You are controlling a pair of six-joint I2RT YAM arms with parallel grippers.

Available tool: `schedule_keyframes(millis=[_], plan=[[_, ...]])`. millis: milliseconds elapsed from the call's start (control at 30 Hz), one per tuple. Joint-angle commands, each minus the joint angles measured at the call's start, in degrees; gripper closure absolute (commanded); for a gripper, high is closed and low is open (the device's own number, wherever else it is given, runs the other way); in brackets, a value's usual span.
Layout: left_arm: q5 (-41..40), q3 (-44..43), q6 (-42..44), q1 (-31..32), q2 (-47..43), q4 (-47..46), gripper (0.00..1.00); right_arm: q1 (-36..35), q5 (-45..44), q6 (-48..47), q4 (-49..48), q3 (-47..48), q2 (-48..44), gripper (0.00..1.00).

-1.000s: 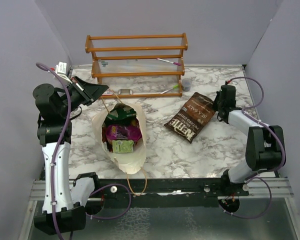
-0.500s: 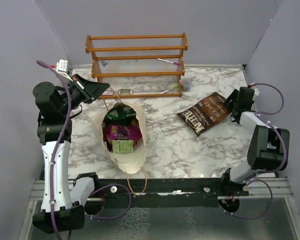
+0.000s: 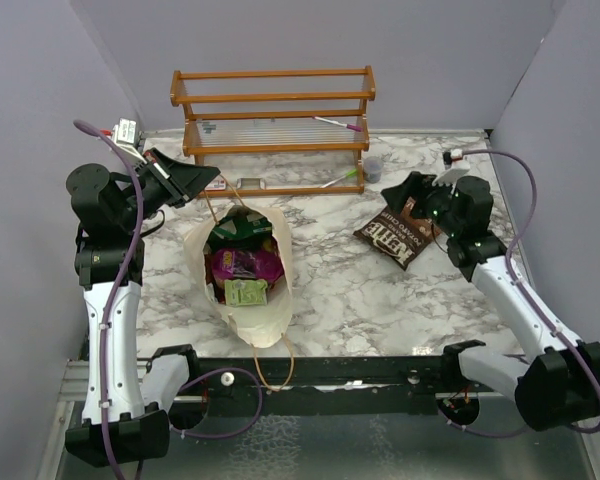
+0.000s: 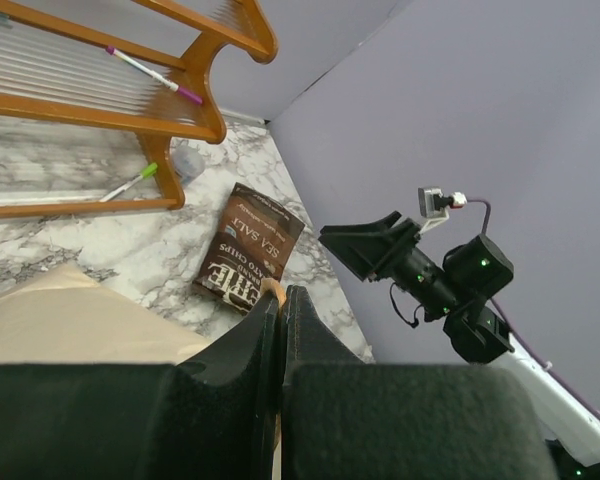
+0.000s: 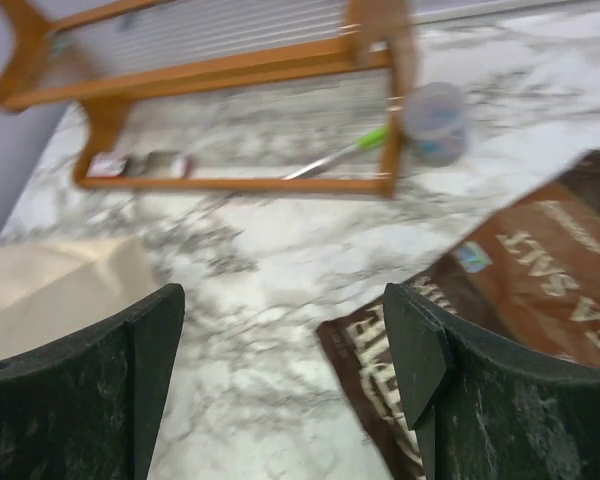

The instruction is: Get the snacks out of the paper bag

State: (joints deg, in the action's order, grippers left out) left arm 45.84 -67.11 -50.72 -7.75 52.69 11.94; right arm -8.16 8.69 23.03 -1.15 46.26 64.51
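The paper bag (image 3: 270, 318) stands left of centre, mouth open, with green (image 3: 242, 228), purple-magenta (image 3: 246, 265) and light green (image 3: 246, 292) snacks inside. My left gripper (image 3: 210, 180) is shut on the bag's tan cord handle (image 4: 271, 291), behind the bag (image 4: 70, 315). A brown snack packet (image 3: 398, 238) lies flat on the table at the right. My right gripper (image 3: 408, 196) moves open well above the packet, holding nothing. In the right wrist view, the brown packet (image 5: 540, 270) lies beside and under the right finger of the right gripper (image 5: 285, 330).
A wooden rack (image 3: 272, 130) with pens and small items stands at the back. A small grey cup (image 5: 435, 120) and a green marker (image 5: 345, 160) sit by its right foot. Purple walls close in both sides. The bag's second handle (image 3: 275, 372) hangs over the front edge.
My right gripper opened and let go of the brown packet after dragging it right. That arm then lifted and swung over the packet. The left gripper and bag have not moved.
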Motion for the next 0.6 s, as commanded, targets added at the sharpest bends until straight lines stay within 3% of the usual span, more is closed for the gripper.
schedule_keyframes(millis=[0, 167, 267, 367, 467, 567], plan=[[0.7, 0.2, 0.8, 0.2, -0.1, -1.8, 1.0, -4.7, 11.6, -1.0, 3.6, -3.5, -4.8, 0.19], [0.7, 0.0, 0.8, 0.2, -0.4, -1.8, 1.0, -4.8, 1.4, -4.4, 9.3, -6.8, -10.2, 0.19], [1.0, -0.1, 0.7, 0.2, -0.4, -1.9, 1.0, -4.8, 9.0, -3.6, 6.4, -9.7, -13.3, 0.19], [1.0, 0.0, 0.9, 0.3, -0.5, -1.9, 1.0, -5.5, 23.0, -1.1, 1.2, -11.5, -14.4, 0.19], [0.9, 1.0, 0.6, 0.2, -0.9, -2.4, 1.0, -11.8, 25.8, -2.2, -2.2, -10.9, -16.2, 0.2], [0.8, 1.6, 0.5, 0.2, -1.1, -2.7, 1.0, -24.2, 18.1, -6.4, -3.3, -8.5, -17.5, 0.2]])
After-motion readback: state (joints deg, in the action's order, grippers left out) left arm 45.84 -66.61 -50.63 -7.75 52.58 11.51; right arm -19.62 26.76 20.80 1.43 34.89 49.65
